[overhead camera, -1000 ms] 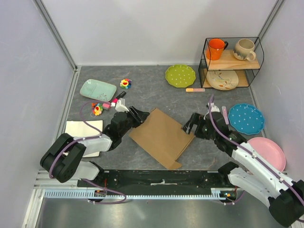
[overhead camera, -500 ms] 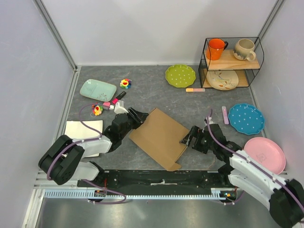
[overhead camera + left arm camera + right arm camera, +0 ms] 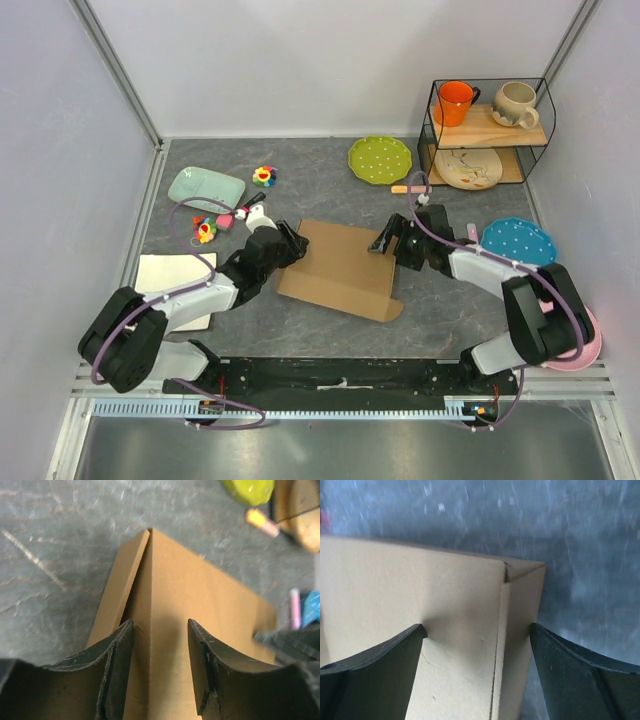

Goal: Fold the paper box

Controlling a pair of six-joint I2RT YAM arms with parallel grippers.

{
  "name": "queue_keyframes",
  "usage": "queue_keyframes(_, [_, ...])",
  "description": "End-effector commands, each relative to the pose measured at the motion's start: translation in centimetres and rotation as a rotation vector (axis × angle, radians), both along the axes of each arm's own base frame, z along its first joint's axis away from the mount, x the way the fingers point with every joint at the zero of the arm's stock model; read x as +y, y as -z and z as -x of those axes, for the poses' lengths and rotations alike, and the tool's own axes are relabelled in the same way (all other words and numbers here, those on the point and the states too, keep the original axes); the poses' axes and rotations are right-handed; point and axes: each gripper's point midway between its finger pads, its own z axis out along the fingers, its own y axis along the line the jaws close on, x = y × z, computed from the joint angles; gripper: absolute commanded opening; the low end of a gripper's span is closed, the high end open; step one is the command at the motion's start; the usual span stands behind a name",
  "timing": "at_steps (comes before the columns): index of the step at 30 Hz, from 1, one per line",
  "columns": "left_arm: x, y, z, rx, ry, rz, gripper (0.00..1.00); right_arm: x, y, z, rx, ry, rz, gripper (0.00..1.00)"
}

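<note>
A: Left end effector (image 3: 160, 626)?
B: Half open, straddling raised fold of paper box (image 3: 340, 268), nothing clamped.
A: Right end effector (image 3: 477, 630)?
B: Wide open, box corner between fingers (image 3: 370, 670), no grip; box on bench (image 3: 330, 190) between both.

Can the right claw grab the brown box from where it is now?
Probably yes. The right claw is open, a corner of the paper box sits between its fingers, and nothing blocks it.

Surfaces: all matt
Paper box (image 3: 200, 595) at my left pincer (image 3: 160, 625) tip: smooth brown card; table (image 3: 60, 540) beyond: mottled grey.
</note>
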Motion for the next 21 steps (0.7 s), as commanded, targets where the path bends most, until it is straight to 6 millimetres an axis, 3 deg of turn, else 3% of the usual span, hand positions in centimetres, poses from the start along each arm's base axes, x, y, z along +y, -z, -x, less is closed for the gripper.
queue_keyframes(1, [3.1, 5.4, 6.6, 0.236, 0.111, -0.310, 0.56, -0.8, 0.0, -3.9, -0.060, 0.010, 0.047, 0.90])
queue_keyframes(4, [4.7, 2.5, 5.4, 0.169, 0.057, -0.386, 0.57, -1.3, 0.9, -4.3, -0.036, 0.012, 0.070, 0.90])
queue_keyframes(5, [4.7, 0.6, 4.7, 0.128, 0.045, -0.389, 0.58, -1.4, 1.4, -4.3, -0.023, 0.014, 0.077, 0.90])
queue_keyframes(8, [5.9, -1.1, 4.1, 0.116, 0.006, -0.435, 0.60, -1.4, 1.8, -4.5, -0.011, 0.014, 0.076, 0.90])
queue_keyframes(10, [5.0, -1.0, 3.8, 0.130, 0.056, -0.379, 0.61, -1.4, 1.7, -4.7, -0.012, 0.009, 0.072, 0.91])
queue_keyframes(15, [2.4, 2.0, 5.2, 0.207, 0.212, -0.266, 0.61, -1.5, 1.7, -4.5, -0.010, -0.005, 0.064, 0.91])
queue_keyframes(16, [2.1, 1.9, 4.8, 0.189, 0.215, -0.222, 0.59, -1.6, 1.9, -3.9, 0.012, -0.007, 0.069, 0.91])
queue_keyframes(17, [2.1, 3.1, 5.5, 0.216, 0.222, -0.192, 0.58, -1.6, 1.9, -3.7, 0.013, -0.010, 0.071, 0.91])
queue_keyframes(21, [0.5, 2.9, 6.3, 0.198, 0.281, -0.031, 0.46, -2.0, 2.3, -2.8, 0.021, -0.012, 0.077, 0.91])
